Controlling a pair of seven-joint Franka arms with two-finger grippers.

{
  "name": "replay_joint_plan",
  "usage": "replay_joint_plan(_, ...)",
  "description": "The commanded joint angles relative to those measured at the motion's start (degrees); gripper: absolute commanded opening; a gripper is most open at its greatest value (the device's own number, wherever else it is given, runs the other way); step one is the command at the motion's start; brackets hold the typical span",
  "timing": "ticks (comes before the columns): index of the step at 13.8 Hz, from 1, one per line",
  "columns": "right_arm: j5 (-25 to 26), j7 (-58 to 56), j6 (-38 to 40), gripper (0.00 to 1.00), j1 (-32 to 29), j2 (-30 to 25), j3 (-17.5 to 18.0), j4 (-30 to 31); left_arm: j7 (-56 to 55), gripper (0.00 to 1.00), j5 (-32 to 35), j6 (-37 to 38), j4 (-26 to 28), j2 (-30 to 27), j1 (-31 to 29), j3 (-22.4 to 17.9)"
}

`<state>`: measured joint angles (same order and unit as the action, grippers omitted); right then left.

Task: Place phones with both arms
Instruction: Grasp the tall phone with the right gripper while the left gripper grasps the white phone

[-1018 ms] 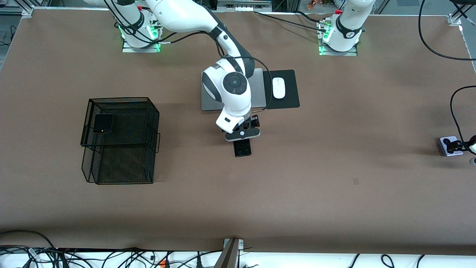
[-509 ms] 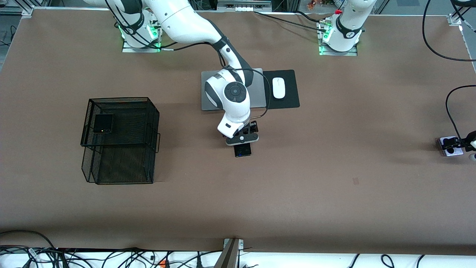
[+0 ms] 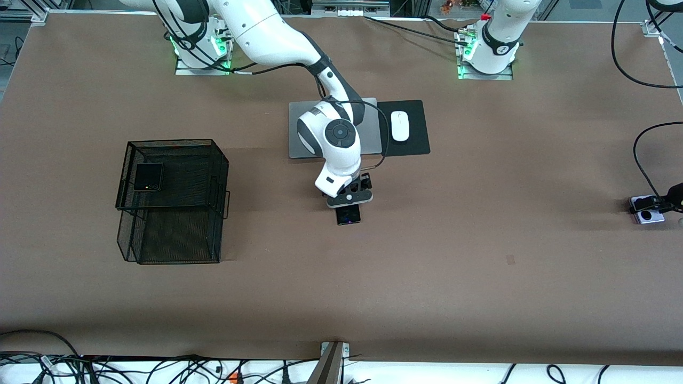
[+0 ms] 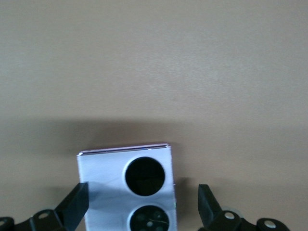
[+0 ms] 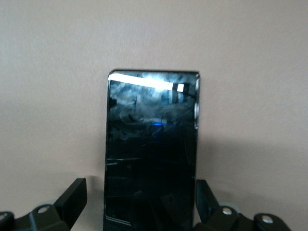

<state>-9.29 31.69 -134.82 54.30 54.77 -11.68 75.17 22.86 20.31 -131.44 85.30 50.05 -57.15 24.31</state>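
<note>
Both tools straddled phones lying on the worktop [image 3: 480,277].
Right tool [image 5: 139,204] stood spread around the slab phone [image 5: 151,149]; left tool [image 4: 142,204] spread around the lilac-white flip phone [image 4: 126,185], neither clamped.

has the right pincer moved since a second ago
Yes. The right pincer has come down, so it now covers more of the slab phone lying on the table.

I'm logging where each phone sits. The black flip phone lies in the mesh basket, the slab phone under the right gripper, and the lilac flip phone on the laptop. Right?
Not quite: the front view shows the lilac flip phone on the bare table at the left arm's end, under the left gripper, not on the laptop. The rest holds.
</note>
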Motion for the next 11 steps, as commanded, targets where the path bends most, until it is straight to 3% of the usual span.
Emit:
replay_joint_plan(1,-1.35,0.57,-2.03,1.0,0.46,0.51,-0.01,0.76,1.05,1.0,-0.89,0.31,-2.85,0.4,-0.42,0.83)
replay_joint_plan(5,-1.43,0.57,-2.03,1.0,0.37,0.6,-0.01,1.12,-2.63,1.0,-0.98,0.31,-3.03,0.58,0.63,-1.1)
replay_joint_plan(6,-1.43,0.57,-1.94,0.82,0.37,0.51,-0.01,1.2,-2.9,1.0,-1.06,0.22,-3.03,0.49,1.16,-1.89)
replay_joint_plan(7,-1.43,0.74,-1.86,0.48,0.46,0.51,-0.01,1.2,-2.99,1.0,-1.15,0.31,-3.03,0.57,1.51,-1.98)
replay_joint_plan(8,-1.43,1.09,-1.85,0.23,0.46,0.42,-0.01,1.2,-3.69,1.0,-1.15,0.31,-3.03,0.75,1.51,-1.98)
replay_joint_plan(10,-1.43,1.36,-1.77,0.04,0.37,0.16,-0.01,1.2,-4.14,1.0,-1.06,0.31,-3.03,1.1,1.6,-1.98)
replay_joint_plan(11,-1.52,1.18,-1.77,0.0,0.37,0.07,-0.01,1.12,-4.14,1.0,-1.06,0.31,-3.03,1.1,1.6,-1.98)
